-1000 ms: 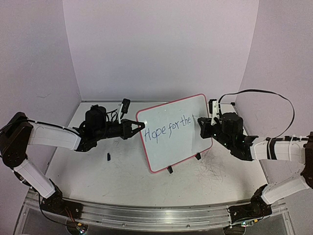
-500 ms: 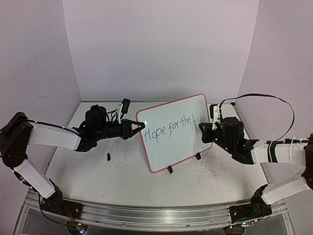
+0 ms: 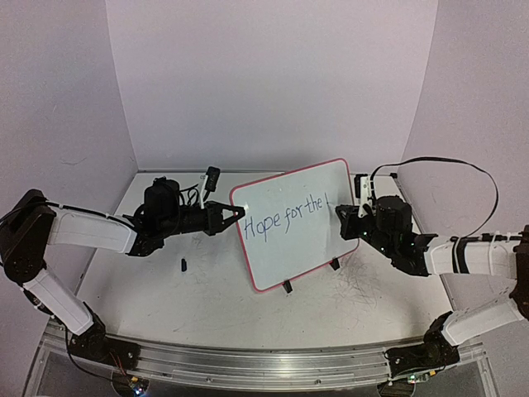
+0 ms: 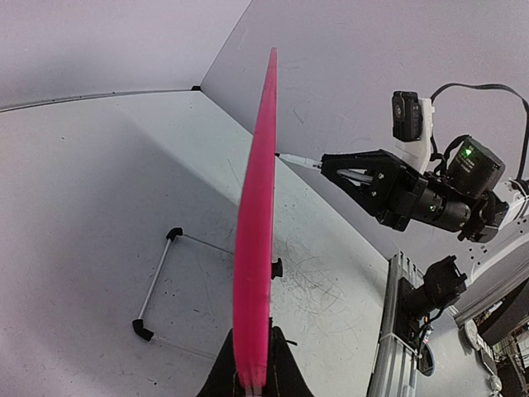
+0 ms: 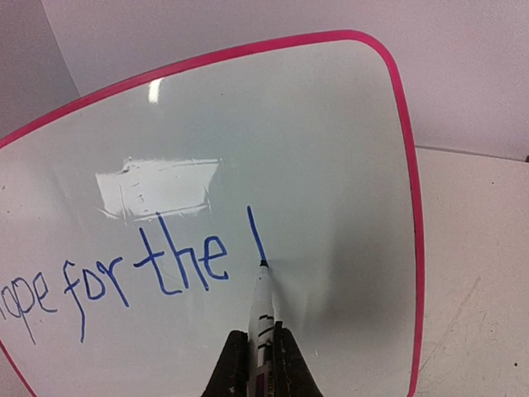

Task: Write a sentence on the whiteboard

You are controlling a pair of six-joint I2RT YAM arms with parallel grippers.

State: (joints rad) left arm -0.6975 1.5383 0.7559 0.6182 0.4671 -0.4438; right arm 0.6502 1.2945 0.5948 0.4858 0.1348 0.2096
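The whiteboard (image 3: 297, 240) stands tilted at the table's middle, white with a red-pink rim. My left gripper (image 3: 236, 213) is shut on its left edge; in the left wrist view the rim (image 4: 254, 248) runs edge-on up from my jaws. The sentence (image 3: 285, 219) reads "Hope for the" plus one fresh vertical stroke (image 5: 257, 234). My right gripper (image 3: 343, 218) is shut on a white marker (image 5: 262, 310), whose tip touches the board at the bottom of that stroke. The marker also shows in the left wrist view (image 4: 299, 160).
A small black marker cap (image 3: 183, 265) lies on the table left of the board. The board's wire stand (image 4: 161, 281) rests behind it. The table (image 3: 364, 289) right of the board is scribbled with old pen marks. Lilac walls close in on three sides.
My right gripper drew the marker down the board, leaving a short vertical stroke after "the". The left arm and the board have stayed still.
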